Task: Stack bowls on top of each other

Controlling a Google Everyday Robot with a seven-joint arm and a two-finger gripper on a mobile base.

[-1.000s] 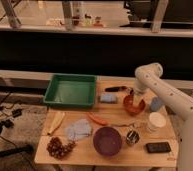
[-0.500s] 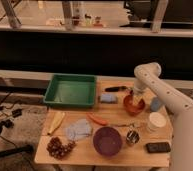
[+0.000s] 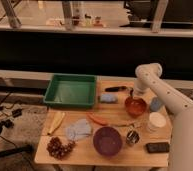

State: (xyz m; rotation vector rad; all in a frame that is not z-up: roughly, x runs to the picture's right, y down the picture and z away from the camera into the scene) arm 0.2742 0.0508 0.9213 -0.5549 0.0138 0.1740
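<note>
Moved: hardly anything; hand point(image 3: 134, 94) stays at orange-red bowl point(image 3: 135, 106) rim, centre right.
Grip: cannot tell.
Next: probably carry to purple bowl point(image 3: 107, 140).

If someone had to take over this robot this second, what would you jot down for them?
Gripper: down at the far rim of the orange bowl, on the right side of the table. I cannot tell whether it has a grip.
Purple bowl: near the front edge, apart from the orange one.
Done: nothing stacked yet.
Left: lift the orange bowl, carry it forward and probably set it inside the purple one. Mind the metal cup beside the purple bowl.
</note>
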